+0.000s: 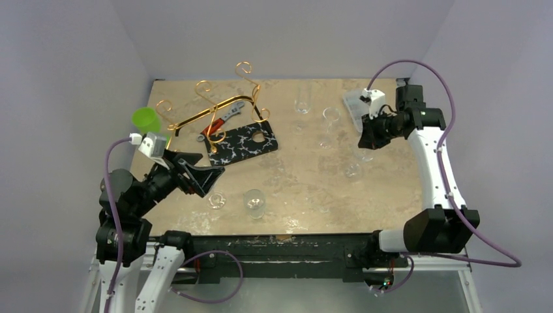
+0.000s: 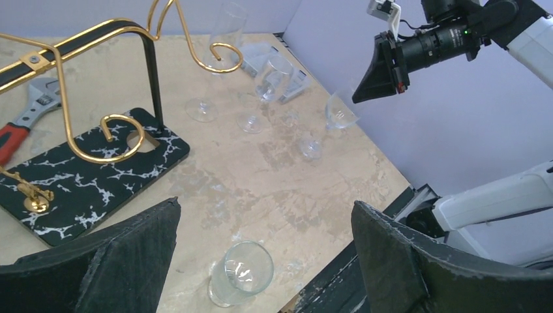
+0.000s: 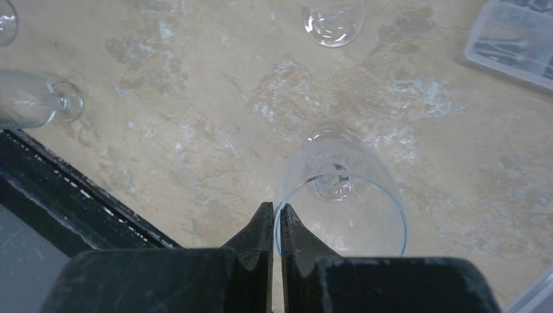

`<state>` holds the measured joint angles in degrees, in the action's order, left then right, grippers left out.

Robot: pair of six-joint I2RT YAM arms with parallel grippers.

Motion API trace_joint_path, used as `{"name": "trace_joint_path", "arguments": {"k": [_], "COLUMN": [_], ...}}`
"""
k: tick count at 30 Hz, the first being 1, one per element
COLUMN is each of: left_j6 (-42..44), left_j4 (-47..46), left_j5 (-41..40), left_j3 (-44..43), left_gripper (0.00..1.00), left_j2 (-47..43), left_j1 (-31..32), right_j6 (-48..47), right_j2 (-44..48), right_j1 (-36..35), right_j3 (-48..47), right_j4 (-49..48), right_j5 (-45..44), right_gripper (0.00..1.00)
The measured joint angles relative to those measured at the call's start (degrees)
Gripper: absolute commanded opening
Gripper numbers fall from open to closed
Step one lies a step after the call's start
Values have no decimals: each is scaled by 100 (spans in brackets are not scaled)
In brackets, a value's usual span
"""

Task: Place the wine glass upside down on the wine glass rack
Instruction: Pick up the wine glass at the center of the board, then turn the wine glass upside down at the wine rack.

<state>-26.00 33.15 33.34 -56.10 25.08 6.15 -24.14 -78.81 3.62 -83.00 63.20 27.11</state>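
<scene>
Wine glass (image 3: 339, 195) on the table's right side, rim pinched tight by the right gripper (image 3: 277, 228), left gripper (image 2: 264, 212) hanging wide open over the near left, holding nothing, black veined board (image 1: 241, 145) beyond it, gold wine glass rack (image 2: 78, 42) far left.

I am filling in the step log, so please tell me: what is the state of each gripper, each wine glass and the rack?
right gripper: shut on a rim.
held wine glass: mouth up, rim pinched by the right gripper.
left gripper: open, empty.
near wine glass: upright.
far wine glass: upright.
second far wine glass: upright.
wine glass rack: standing, no glass on it.
</scene>
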Motion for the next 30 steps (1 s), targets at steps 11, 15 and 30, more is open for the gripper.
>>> {"name": "trace_joint_path", "arguments": {"k": [11,15,30], "left_j6": [-553,-599,-612], "left_j4": [-313,-339,-223], "left_j5": [343,177,-1137], "left_j3": [162,162,0], "left_gripper": [100,100,100], "left_j2": [354,490,1351], "left_j1": [376,820,2256], "right_j6": [9,4,-37], "right_j2": [98,98,44], "right_j1": [-855,-933,-935], "right_j3": [365,369,-424], "right_j4": [66,66,284], "right_j5": [452,691,1163], "right_gripper": [0,0,0]}}
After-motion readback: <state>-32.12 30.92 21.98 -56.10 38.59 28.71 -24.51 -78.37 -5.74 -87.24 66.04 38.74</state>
